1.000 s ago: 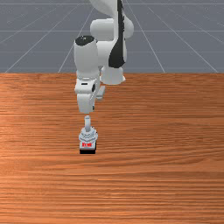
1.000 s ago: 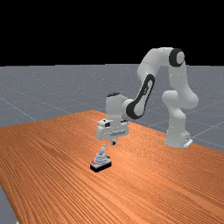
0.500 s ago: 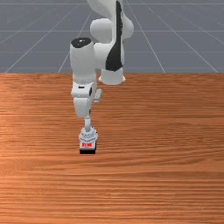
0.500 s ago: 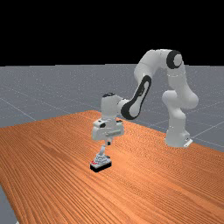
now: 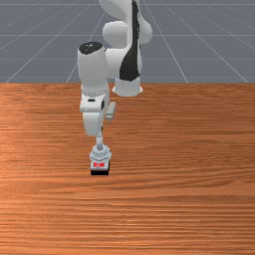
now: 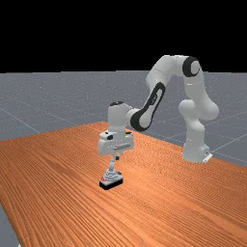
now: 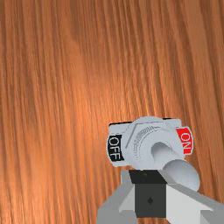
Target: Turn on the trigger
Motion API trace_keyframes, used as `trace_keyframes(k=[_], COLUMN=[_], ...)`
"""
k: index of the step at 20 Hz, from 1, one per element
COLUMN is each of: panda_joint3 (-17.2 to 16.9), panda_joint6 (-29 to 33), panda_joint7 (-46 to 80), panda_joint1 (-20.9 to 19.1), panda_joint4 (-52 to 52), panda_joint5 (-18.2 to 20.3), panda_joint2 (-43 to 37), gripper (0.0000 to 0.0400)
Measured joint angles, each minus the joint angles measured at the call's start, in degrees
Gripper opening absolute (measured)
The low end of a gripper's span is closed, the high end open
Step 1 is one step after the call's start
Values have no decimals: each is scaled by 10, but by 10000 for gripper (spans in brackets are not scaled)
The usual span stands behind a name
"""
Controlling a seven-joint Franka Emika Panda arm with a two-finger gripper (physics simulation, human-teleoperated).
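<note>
Our jaws are standing narrow, pressed together and holding nothing, just beside the lever [image 7: 181, 174] of the switch [image 7: 135, 131], which is sitting on the tabletop [image 7: 52, 87]. The approach is looking nearly complete; the push toward the red ON label [image 7: 184, 141] is, we are judging, awaiting us.

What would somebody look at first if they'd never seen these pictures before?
Probably the big white robot arm, which stands right of the middle in the far view and reaches toward that view's left. Next comes the little grey switch on the orange-brown table, with its bright red ON label. The wrist view also shows a black OFF label across the switch from the red one.
</note>
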Motion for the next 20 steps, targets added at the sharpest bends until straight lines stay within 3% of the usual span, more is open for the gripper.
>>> trace_keyframes(k=[8, 14, 20], panda_joint3=[0, -2, 0], panda_joint6=[8, -37, -40], panda_joint7=[4, 14, 17], panda_joint1=[0, 2, 3], panda_joint4=[-1, 40, 91], panda_joint5=[5, -1, -3], panda_joint2=[-2, 12, 43], gripper=[0, 0, 0])
